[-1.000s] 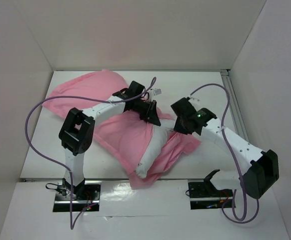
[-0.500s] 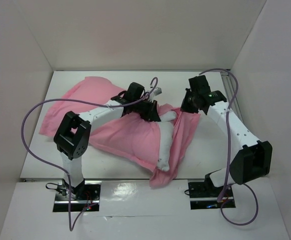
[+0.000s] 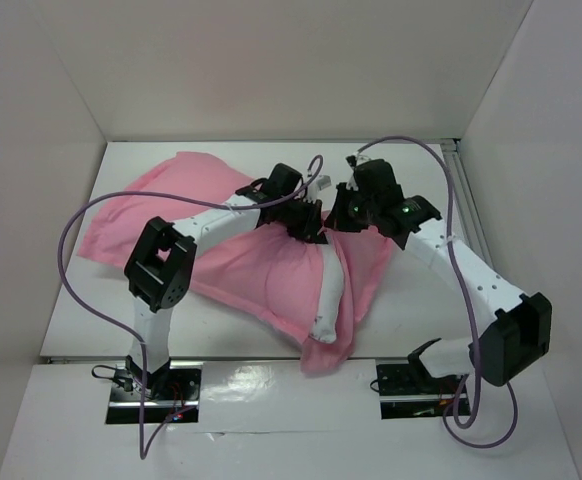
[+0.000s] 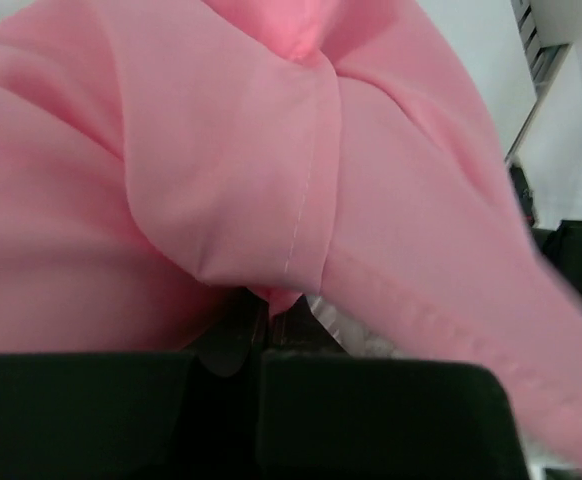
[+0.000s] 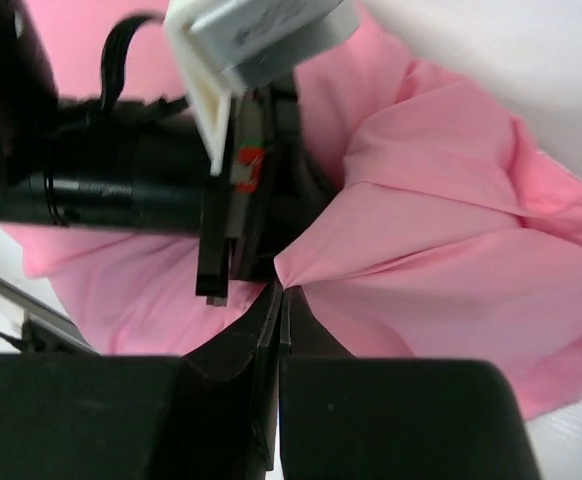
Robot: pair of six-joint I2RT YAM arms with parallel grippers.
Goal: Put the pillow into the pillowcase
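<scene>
The pink satin pillowcase (image 3: pixel 201 215) lies across the table, bulging with the white pillow inside. Only a narrow strip of the pillow (image 3: pixel 328 300) shows at the open end, front right. My left gripper (image 3: pixel 312 226) is shut on the hemmed edge of the pillowcase (image 4: pixel 271 200), with a bit of white pillow (image 4: pixel 371 335) showing under the fabric. My right gripper (image 3: pixel 339 214) is right beside it, shut on a pinch of the pillowcase (image 5: pixel 421 260). The left gripper's body (image 5: pixel 171 190) fills the right wrist view's left side.
White walls enclose the table on three sides. A metal rail (image 3: pixel 471 215) runs along the right edge. Purple cables loop from both arms. The pillowcase's free flap (image 3: pixel 346 320) hangs toward the front edge.
My right gripper swung up and then left, ending beside the left gripper with the pillowcase flap. The pillowcase edge came further over the pillow, leaving less white showing. The pillow shifted.
</scene>
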